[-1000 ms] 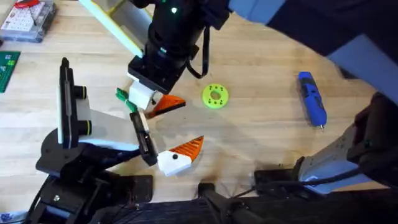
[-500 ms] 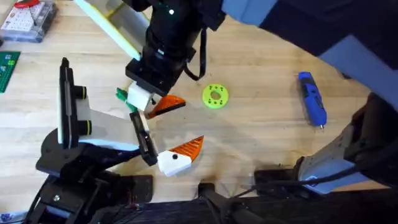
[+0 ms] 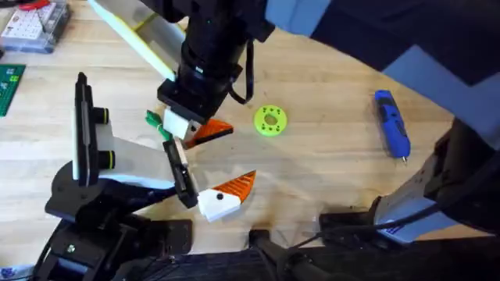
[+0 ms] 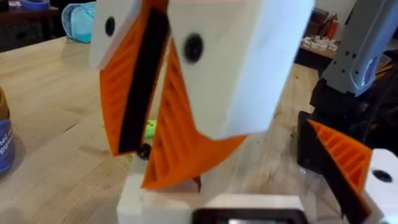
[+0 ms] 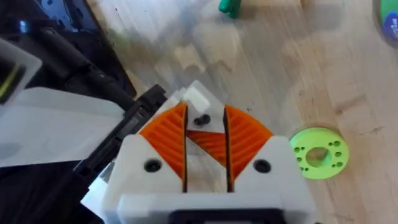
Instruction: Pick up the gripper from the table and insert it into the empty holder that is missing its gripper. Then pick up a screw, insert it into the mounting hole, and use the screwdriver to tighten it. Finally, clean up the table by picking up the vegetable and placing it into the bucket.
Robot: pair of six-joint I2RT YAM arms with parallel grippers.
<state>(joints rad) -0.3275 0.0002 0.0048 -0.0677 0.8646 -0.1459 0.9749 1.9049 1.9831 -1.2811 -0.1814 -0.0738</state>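
Observation:
My right gripper is closing on the gripper, a white block with an orange ribbed wedge. The piece sits at the far end of the holder's black plate. The white-bodied holder stands at the left, with the twin mounted on the plate's near end. In the left wrist view, white fingers with orange pads loom close. My left arm lies low at the lower left. The green vegetable lies beside the right gripper. The blue screwdriver lies far right. Bucket and screw are out of view.
A lime-green disc with holes lies right of the piece. A parts box and a green board sit at the far left. A yellow-edged strip runs behind the right arm.
The right arm has edged slightly left and away from the camera. The holder, twin, disc and screwdriver have not moved.

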